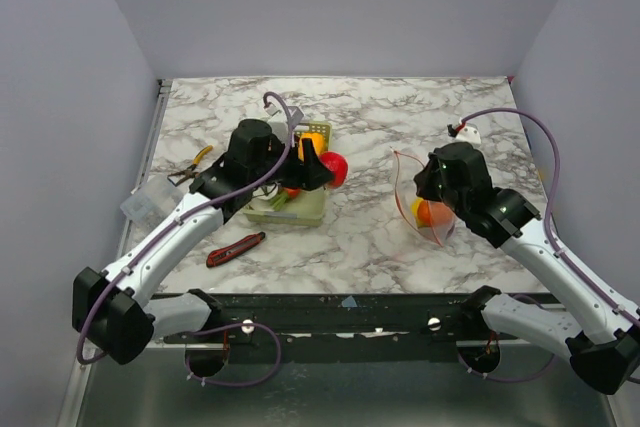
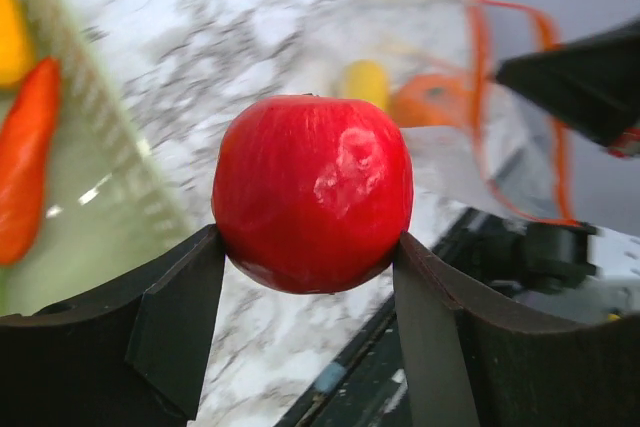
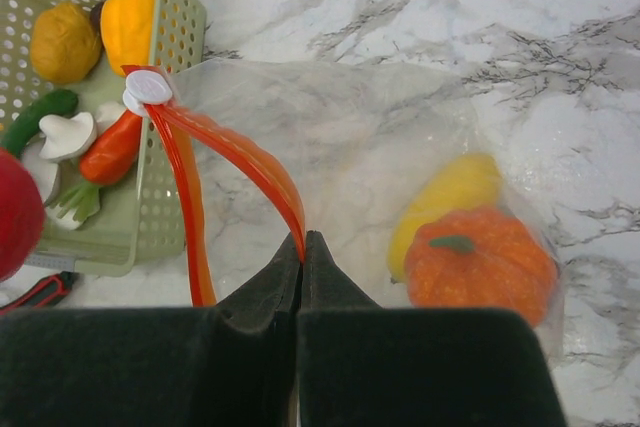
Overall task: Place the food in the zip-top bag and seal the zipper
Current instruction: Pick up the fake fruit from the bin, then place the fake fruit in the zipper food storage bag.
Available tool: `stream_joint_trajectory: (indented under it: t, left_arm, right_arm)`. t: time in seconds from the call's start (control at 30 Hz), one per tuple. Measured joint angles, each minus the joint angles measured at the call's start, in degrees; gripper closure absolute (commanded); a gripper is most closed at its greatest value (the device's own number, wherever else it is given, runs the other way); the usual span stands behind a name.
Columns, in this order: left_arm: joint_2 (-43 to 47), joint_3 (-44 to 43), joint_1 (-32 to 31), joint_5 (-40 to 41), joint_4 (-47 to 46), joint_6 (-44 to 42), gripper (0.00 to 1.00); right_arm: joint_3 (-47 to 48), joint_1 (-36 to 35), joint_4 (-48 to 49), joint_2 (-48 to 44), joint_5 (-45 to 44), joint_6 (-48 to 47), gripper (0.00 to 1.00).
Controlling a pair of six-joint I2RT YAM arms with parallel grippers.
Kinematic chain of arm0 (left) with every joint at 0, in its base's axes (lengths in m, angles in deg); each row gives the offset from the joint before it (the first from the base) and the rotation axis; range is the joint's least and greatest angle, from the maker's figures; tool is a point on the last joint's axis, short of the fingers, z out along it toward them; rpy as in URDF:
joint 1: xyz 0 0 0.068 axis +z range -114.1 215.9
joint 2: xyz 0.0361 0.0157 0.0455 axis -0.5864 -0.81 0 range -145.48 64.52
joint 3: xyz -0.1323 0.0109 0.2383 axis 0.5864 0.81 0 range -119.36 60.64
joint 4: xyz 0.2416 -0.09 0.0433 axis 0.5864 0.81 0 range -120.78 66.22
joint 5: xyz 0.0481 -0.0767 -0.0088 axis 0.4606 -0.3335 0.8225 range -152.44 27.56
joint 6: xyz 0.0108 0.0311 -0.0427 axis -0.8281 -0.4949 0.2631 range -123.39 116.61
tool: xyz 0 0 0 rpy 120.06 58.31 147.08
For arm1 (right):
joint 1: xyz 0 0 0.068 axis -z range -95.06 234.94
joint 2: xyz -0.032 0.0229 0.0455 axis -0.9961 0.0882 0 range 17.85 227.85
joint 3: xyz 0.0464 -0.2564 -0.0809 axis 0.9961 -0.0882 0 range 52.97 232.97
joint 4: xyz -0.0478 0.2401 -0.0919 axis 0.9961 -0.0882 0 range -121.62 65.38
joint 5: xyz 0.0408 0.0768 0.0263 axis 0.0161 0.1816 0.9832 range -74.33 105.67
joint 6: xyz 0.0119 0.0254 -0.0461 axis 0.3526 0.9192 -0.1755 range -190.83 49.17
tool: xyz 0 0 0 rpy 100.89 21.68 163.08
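Observation:
My left gripper [image 2: 310, 277] is shut on a glossy red apple [image 2: 312, 192], held above the marble beside the green basket; the apple also shows in the top view [image 1: 336, 168]. My right gripper [image 3: 302, 239] is shut on the orange-red zipper strip [image 3: 245, 162] of the clear zip-top bag [image 3: 400, 147], holding its mouth open toward the basket. Inside the bag lie an orange pumpkin [image 3: 480, 269] and a yellow fruit [image 3: 448, 197]. In the top view the bag [image 1: 428, 209] sits right of centre under my right gripper [image 1: 432, 179].
The pale green mesh basket [image 3: 165, 217] holds several toys: yellow and orange pieces, a carrot, a mushroom, a green vegetable. A red-and-black utility knife [image 1: 236, 248] lies near the front edge. Yellow-handled pliers [image 1: 190, 167] and a clear box [image 1: 145, 202] are at the left.

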Motion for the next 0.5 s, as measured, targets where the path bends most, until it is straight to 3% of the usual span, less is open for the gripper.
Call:
stream_joint_trajectory:
  t: [0.23,0.5]
  left_arm:
    - [4.83,6.91,-4.55,-12.57,-25.49,10.56,0.86]
    - [1.7,7.23,-16.41,-13.09,-40.63,11.39,0.89]
  right_arm:
    - [0.04,0.0,1.16,-0.15,2.86,1.44,0.99]
    - [0.55,0.0,4.31,-0.17,9.11,5.27,0.99]
